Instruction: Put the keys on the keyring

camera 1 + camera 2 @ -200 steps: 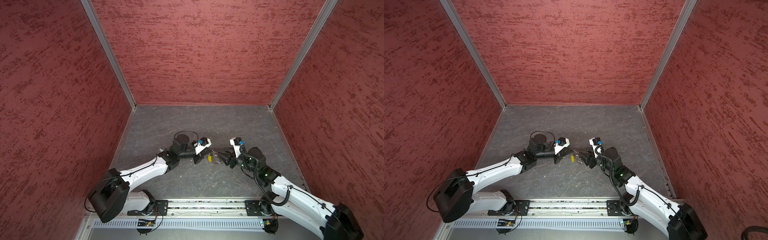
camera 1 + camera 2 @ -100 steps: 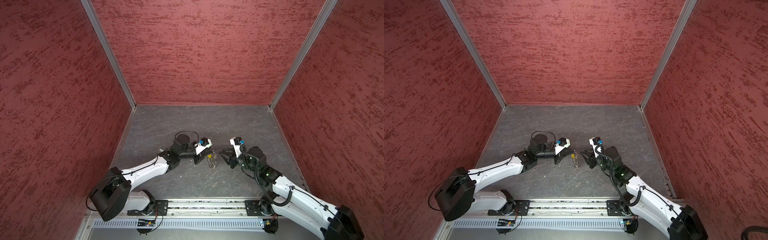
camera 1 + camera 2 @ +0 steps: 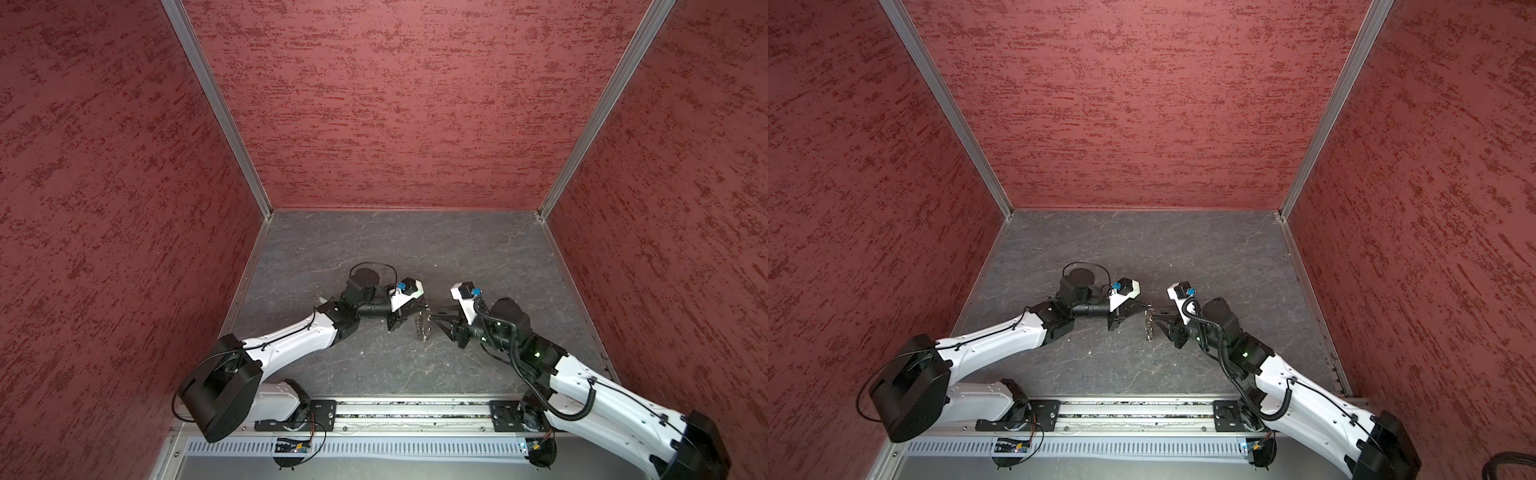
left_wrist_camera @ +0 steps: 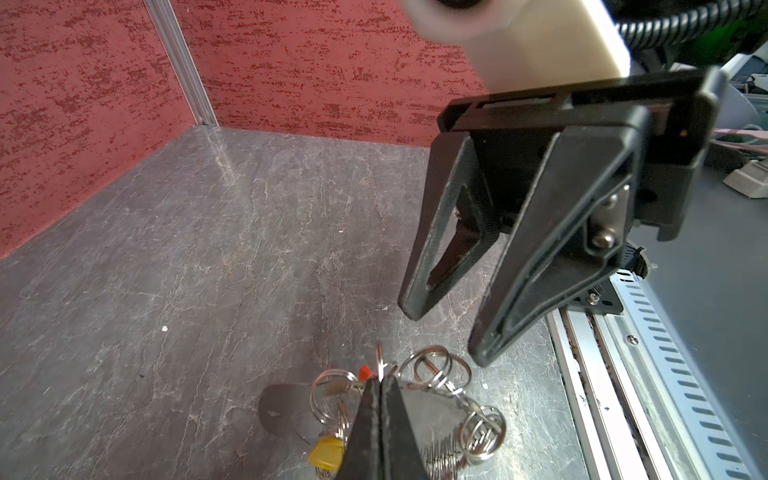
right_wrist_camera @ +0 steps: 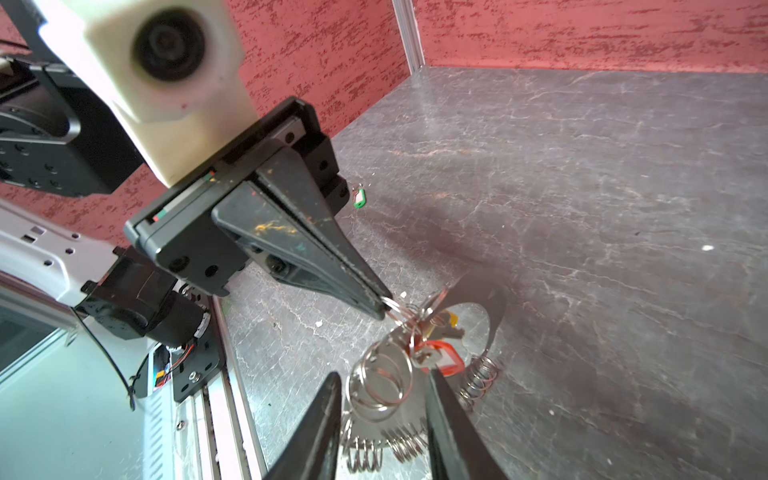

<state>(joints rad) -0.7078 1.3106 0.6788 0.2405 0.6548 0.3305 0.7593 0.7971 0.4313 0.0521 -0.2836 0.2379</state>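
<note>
Silver keyring [image 3: 422, 328], bearing red key [image 5: 442, 359] and yellow key [image 4: 326, 453], hangs from my left claw [image 5: 380, 307], clamped on one ring; my right claw [image 4: 446, 332] stands part-open beside it; green key [image 5: 359, 197] lies on bench [image 5: 582, 166] behind left claw.

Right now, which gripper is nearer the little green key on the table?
Left. The green key lies a little way behind the left gripper; the right gripper is farther off, facing the left one.

Three red walls [image 3: 395, 104], flecked darker, box in a grey, veined floor [image 3: 395, 241] — silver posts [image 3: 216, 108] run down both back corners. Even, soft light.
</note>
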